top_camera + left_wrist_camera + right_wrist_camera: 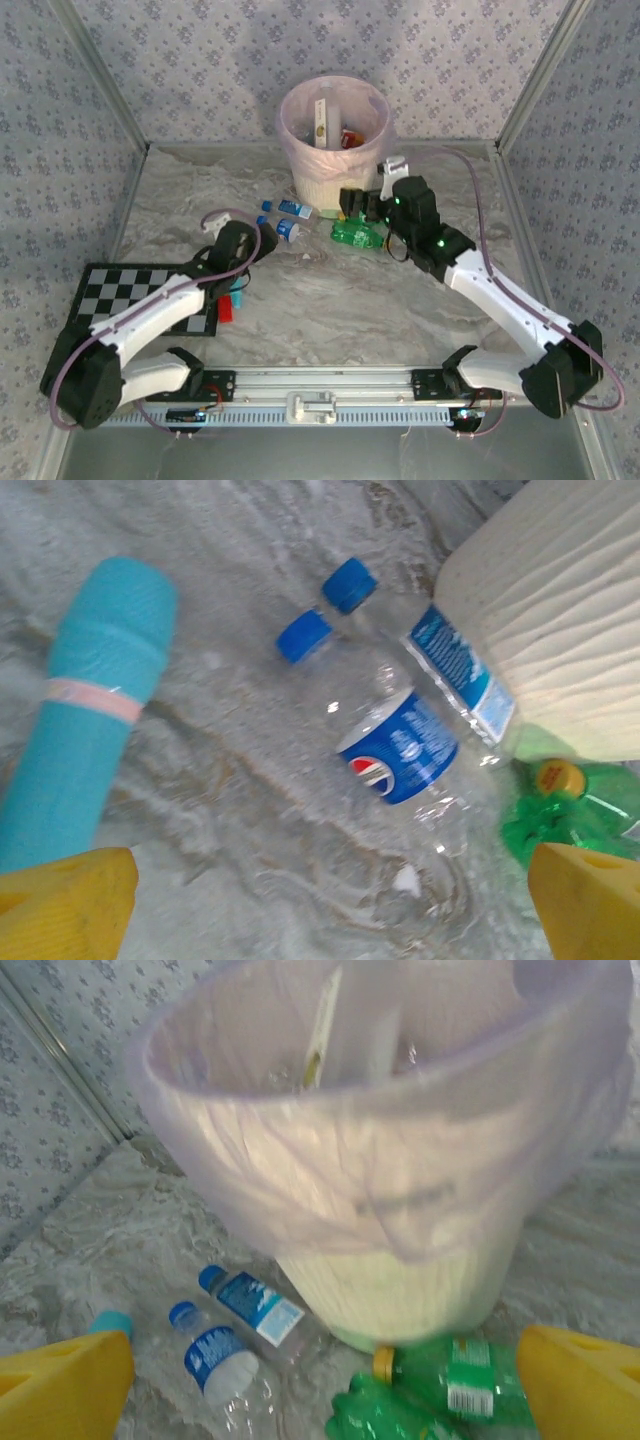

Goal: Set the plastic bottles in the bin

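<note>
The cream bin [335,135] with its pink liner stands at the back centre and holds a few things. Two clear, blue-labelled bottles [293,208] [287,230] lie on the table at its left foot. Two green bottles [358,235] lie in front of it. My left gripper [255,245] is open just left of the clear pair, and the Pepsi-labelled bottle [400,750] lies ahead of its empty jaws [325,910]. My right gripper [362,205] hangs open above the green bottles [450,1380], facing the bin [400,1160], with nothing between its fingers [320,1390].
A teal stick tool with a red object next to it lies beside the left arm, large at the left of the left wrist view [95,700]. A checkerboard [130,290] covers the near left of the table. Metal posts and patterned walls enclose the marble table.
</note>
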